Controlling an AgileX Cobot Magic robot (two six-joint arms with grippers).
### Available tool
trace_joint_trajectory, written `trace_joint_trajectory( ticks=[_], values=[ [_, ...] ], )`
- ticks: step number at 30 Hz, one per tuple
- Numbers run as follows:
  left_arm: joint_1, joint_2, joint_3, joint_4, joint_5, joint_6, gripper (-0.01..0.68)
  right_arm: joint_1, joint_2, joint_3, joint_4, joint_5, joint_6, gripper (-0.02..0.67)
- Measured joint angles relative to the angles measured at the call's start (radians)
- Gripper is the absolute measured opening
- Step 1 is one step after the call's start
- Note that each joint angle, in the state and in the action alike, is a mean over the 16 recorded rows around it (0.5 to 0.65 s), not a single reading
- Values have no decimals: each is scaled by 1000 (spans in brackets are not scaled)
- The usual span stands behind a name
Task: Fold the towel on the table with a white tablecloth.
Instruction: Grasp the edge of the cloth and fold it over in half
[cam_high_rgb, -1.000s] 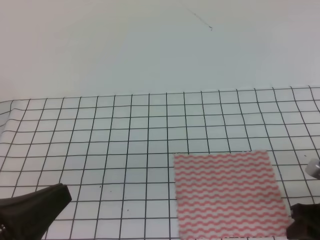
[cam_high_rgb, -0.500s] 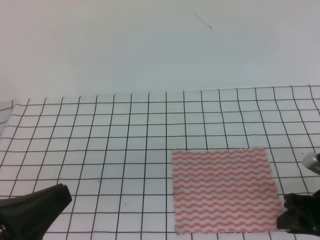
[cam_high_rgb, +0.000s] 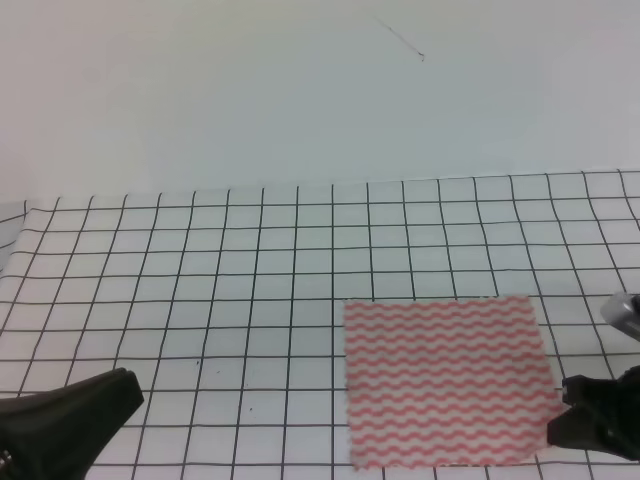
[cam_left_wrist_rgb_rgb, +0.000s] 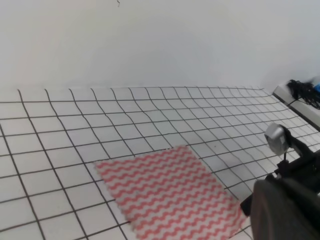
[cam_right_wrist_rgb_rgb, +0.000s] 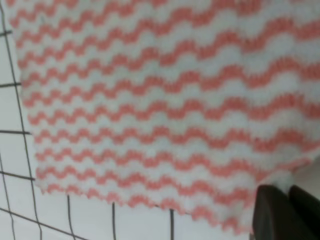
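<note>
Towel (cam_high_rgb: 447, 381) flat on gridded tablecloth (cam_high_rgb: 250, 300) near desk's front right. Right tool (cam_high_rgb: 590, 430) at its near right corner, grip unclear; left tool (cam_high_rgb: 65, 420) low at front left, state unclear.

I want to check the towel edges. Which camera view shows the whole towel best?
The exterior high view: the towel lies flat, nearly all visible. The left wrist view shows it obliquely, one corner hidden. The right wrist view shows only a close part.

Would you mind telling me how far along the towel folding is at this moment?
Nothing looks folded yet: the towel lies flat in a single layer on the tablecloth. In hand, the right claw sits at the towel's near right corner; whether it grips the corner cannot be told. The left claw rests away from the towel. Lifting the edge and making the fold are left.
</note>
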Motion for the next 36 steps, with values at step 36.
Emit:
trace_joint_trajectory(
  ticks=[36],
  values=[
    [1,14,0,94,-24,-3,-1,0,244,-378,53,-37,-93,3]
  ],
)
